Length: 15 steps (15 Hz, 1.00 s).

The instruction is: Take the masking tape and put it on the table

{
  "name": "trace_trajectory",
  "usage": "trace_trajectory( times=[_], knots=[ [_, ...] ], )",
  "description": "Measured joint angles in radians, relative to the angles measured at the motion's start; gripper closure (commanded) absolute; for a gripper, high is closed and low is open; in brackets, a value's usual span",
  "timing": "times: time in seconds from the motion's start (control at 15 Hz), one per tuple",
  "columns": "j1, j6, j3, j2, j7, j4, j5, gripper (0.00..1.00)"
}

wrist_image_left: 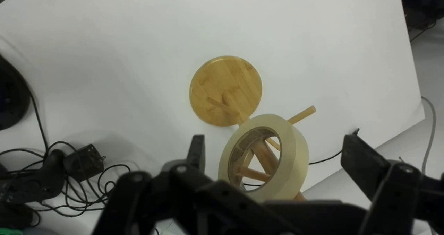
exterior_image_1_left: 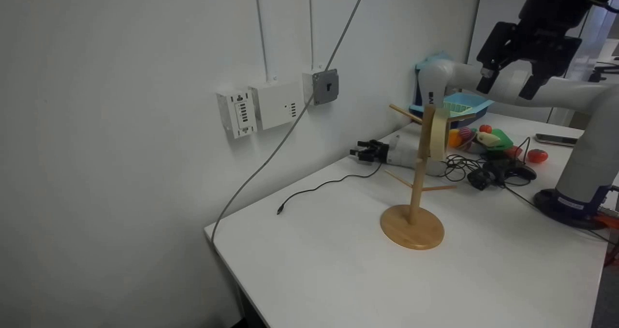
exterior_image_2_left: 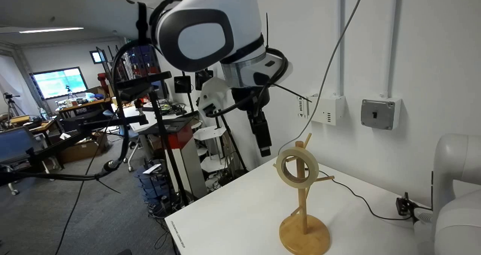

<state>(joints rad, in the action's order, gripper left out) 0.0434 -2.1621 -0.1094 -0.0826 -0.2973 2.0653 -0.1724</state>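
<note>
The masking tape (exterior_image_1_left: pixel 438 134) is a pale yellow roll. It hangs on an upper peg of the wooden peg stand (exterior_image_1_left: pixel 412 233), and its ring shows in an exterior view (exterior_image_2_left: pixel 313 166). The stand (exterior_image_2_left: pixel 305 238) is upright on the white table (exterior_image_1_left: pixel 338 265). My gripper (exterior_image_1_left: pixel 508 88) is open and empty, in the air above the stand's height. In an exterior view the gripper (exterior_image_2_left: pixel 265 151) shows from the side, its fingers overlapping. In the wrist view the tape (wrist_image_left: pixel 288 148) appears between the spread fingers, apart from both, its lower edge partly hidden by the gripper.
A thin black cable (exterior_image_1_left: pixel 329 183) lies along the wall side. Behind the stand are a small black gripper (exterior_image_1_left: pixel 370 151), tangled black cables (exterior_image_1_left: pixel 459 166), toy food (exterior_image_1_left: pixel 488 139) and a blue bin (exterior_image_1_left: pixel 476 103). A second arm's base (exterior_image_1_left: pixel 575 202) stands at the table's side.
</note>
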Motion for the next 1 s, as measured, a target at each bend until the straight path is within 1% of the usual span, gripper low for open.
trace_trajectory(
  times=[0.2,0.6,1.0],
  knots=[
    [0.000,-0.016,0.002,0.016,-0.035,-0.014,-0.004,0.00],
    [0.000,-0.016,0.003,0.021,-0.045,-0.018,-0.003,0.00],
    [0.000,-0.016,0.006,0.021,-0.157,-0.016,0.009,0.00]
  ],
)
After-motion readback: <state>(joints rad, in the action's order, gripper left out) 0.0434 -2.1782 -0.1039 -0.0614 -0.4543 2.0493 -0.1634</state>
